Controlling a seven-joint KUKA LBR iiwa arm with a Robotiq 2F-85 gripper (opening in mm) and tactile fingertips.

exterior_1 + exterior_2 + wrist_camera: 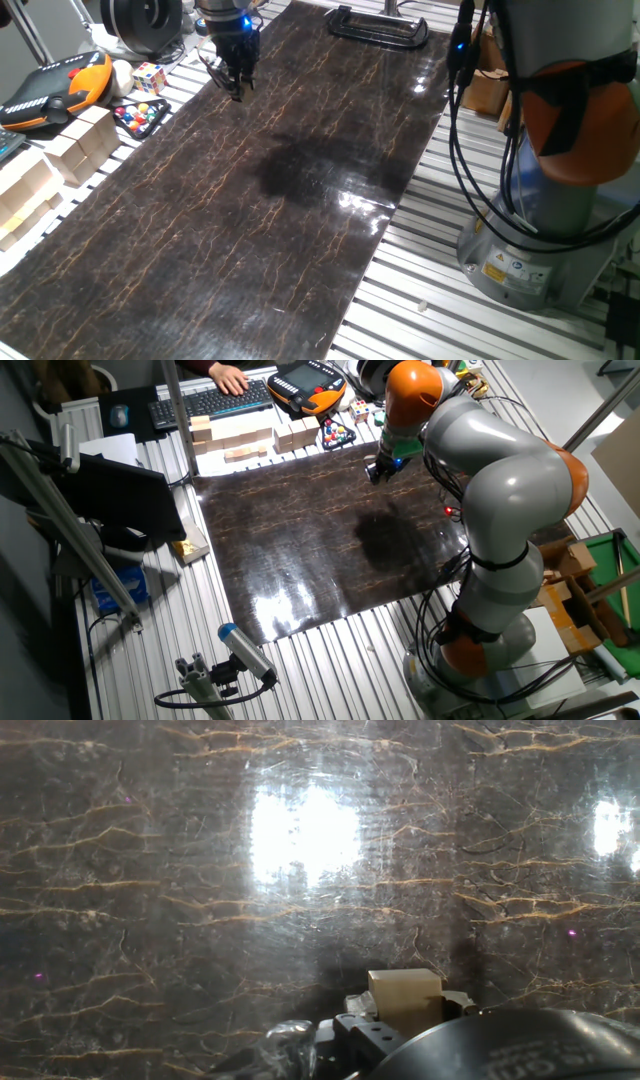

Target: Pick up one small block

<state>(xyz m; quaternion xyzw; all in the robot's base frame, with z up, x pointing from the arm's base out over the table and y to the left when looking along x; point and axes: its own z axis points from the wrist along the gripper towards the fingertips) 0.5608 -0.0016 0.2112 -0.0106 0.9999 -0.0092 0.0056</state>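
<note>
You see the dark marble-patterned board (300,200) filling most of the table, with the arm (500,490) reaching over its far edge. Large pale wooden blocks (80,145) sit just beside the board's left side, near a multicoloured puzzle cube (149,77). Your gripper (237,92) hangs above the board, narrowed around the small block (405,997), which the hand view shows between the fingers.

Arm stretched over the far corner, hand (237,92) pointing down, fingers closed
</note>
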